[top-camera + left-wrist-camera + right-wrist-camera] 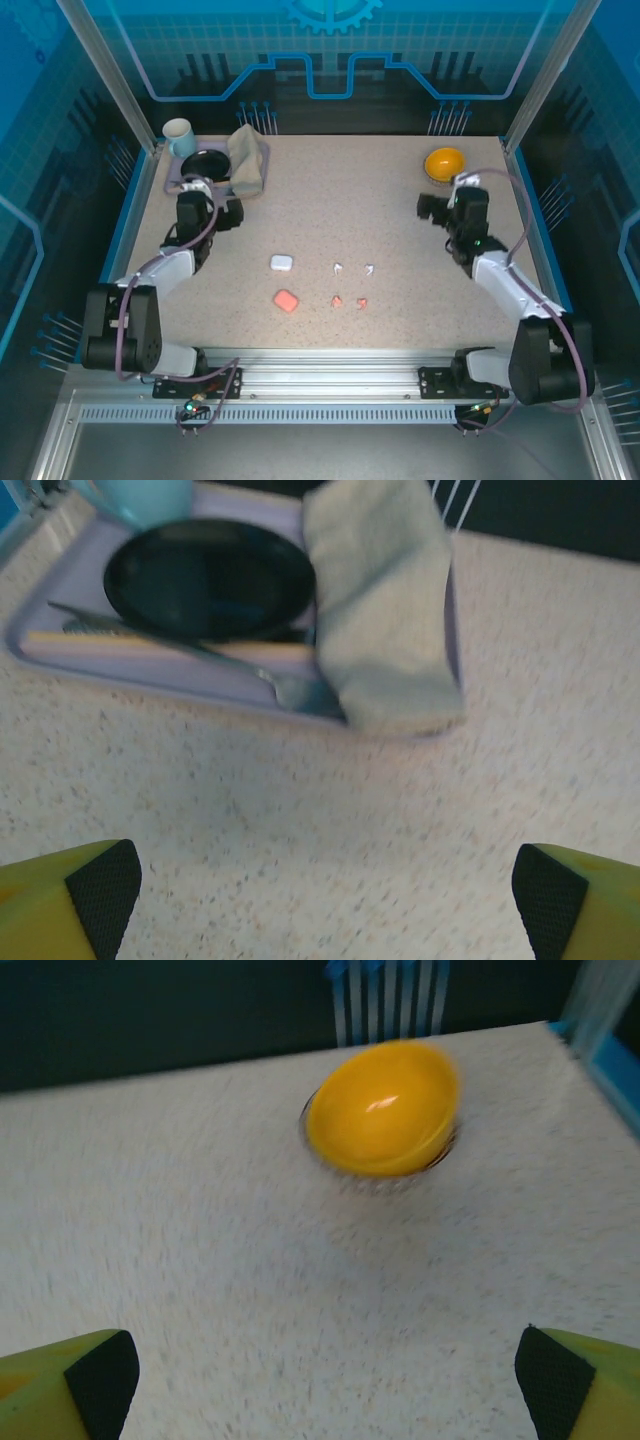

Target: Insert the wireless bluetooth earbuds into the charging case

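Desk (pixel 400 225) of speckled beige laminate, seen from the top external camera: a white pebble-shaped charging case (pixel 281 263) and a salmon-pink pebble-shaped charging case (pixel 286 300) lie near the middle. To their right lie two tiny white stemmed earbuds (pixel 339 268) (pixel 369 269) in one row and two tiny salmon-pink stemmed earbuds (pixel 337 299) (pixel 362 302) in a nearer row, all four loose on the surface and apart from the cases. Both cases look closed, though they are too small to be sure. The left arm (pixel 170 268) reaches toward a lilac rectangular tray (pixel 172 183) at the far left, and the right arm (pixel 505 285) toward a glossy orange bowl (pixel 444 161) at the far right, both well apart from the earbuds. Left wrist view: the left fingers (pixel 70 900), yellow with black pads, stand spread wide over bare desk and grasp nothing. Beyond them the tray carries a round black plate (pixel 210 580), a folded grey-green cloth (pixel 385 600), a metal fork (pixel 200 652) and a pale blue mug (pixel 140 498). Right wrist view: the right fingers (pixel 70 1385) are likewise spread wide and grasp nothing, with the orange bowl ahead. Progress, as judged: no earbud is seated and none is picked up, so the whole task is left to do for all four.
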